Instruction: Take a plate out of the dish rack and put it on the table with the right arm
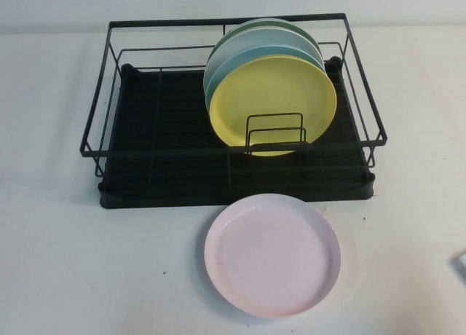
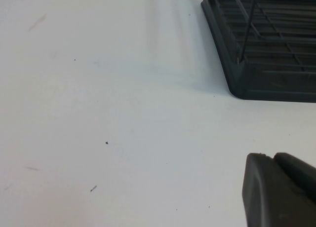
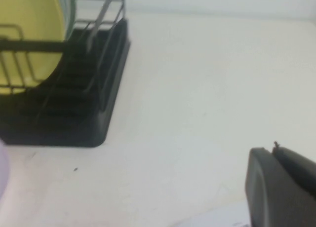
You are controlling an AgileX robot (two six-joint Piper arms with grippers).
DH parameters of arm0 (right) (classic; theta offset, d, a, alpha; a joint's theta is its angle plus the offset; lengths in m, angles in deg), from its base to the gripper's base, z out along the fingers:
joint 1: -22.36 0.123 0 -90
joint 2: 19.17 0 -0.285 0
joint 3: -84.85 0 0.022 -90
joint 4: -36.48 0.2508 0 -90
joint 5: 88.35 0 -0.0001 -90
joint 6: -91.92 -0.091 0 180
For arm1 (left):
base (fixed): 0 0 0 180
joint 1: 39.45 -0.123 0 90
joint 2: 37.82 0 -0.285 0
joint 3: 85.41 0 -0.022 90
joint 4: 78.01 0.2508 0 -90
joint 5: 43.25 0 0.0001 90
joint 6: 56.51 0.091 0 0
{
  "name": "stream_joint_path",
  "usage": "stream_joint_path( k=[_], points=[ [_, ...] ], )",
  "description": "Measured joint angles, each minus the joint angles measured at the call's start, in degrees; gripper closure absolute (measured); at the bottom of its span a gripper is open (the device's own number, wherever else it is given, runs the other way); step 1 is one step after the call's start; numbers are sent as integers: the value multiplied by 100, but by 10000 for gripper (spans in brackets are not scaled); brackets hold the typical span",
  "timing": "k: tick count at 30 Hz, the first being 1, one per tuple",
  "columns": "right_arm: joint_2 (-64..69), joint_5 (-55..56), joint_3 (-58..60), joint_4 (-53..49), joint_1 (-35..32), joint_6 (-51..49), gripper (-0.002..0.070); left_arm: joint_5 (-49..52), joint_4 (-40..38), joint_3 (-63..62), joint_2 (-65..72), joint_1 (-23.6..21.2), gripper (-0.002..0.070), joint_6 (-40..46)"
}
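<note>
While the right gripper [image 3: 281, 187] is moving above the table's right side with its jaws brought together on nothing, only a black finger block of it shows in the right wrist view, and in the high view barely a sliver shows at the right edge. The left gripper [image 2: 279, 190] is parked over bare table [image 1: 65, 262] off the rack's left front corner; its fingers are together. From the right gripper, the pink plate [image 1: 272, 254] lies toward the robot's left, flat and face up on the table, just in front of the dish rack [image 1: 233, 182] and clear of it. Round, so no long axis. The right arm is the nearer one. Judgement: plate already placed, nothing left but a retreat. Yellow plate [image 1: 273, 105] stands upright in the rack, pale blue-green plates [image 1: 240, 47] behind it. No brands, labels or writing legible anywhere.
</note>
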Motion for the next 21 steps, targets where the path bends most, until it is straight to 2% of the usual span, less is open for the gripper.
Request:
stream_joint_path(
  k=[5, 11, 21],
  points=[
    [-1113, 388, 533, 18, -282, 0, 694, 0, 0, 0, 0, 0, 679, 0],
    [-2011, 170, 558, 18, -282, 22, 694, 0, 0, 0, 0, 0, 679, 0],
    [-2097, 115, 558, 49, -282, 22, 694, 0, 0, 0, 0, 0, 679, 0]
  ],
)
